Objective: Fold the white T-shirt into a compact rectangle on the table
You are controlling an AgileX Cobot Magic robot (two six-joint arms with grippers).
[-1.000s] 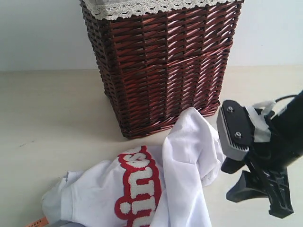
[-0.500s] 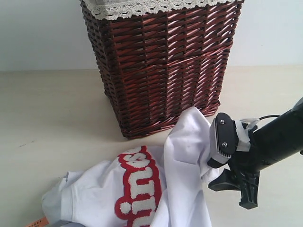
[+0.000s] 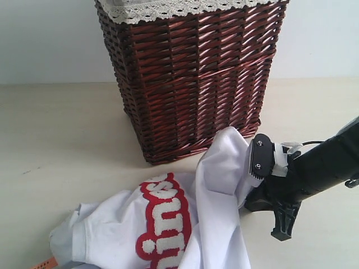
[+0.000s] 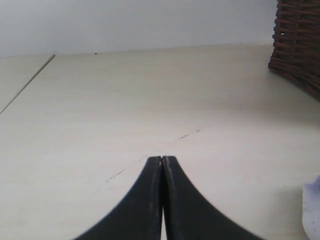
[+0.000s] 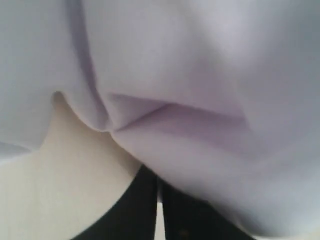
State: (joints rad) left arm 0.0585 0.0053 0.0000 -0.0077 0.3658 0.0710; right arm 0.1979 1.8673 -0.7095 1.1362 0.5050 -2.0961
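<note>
Lower right: right jaws, pressed shut, nose into a raised fold of the white T-shirt (image 3: 221, 168) (any pinch hidden), likely seeking an edge; left jaws hover closed, empty, above the tabletop (image 4: 125, 100).

White T-shirt (image 3: 219, 185), red-banded lettering (image 3: 165, 224); dark red-brown woven basket (image 3: 190, 78).

The left gripper (image 4: 162, 162) rises from the bottom centre of the frame, its 2 black fingers (image 4: 142, 200) pressed together at the tips. Beyond it the pale table (image 4: 150, 90) fills most of the frame, with faint dark specks near the centre. A wicker basket (image 4: 300, 50) corner shows at the upper right. A bit of the white T-shirt (image 4: 313, 207) lies at the lower right edge.
</note>
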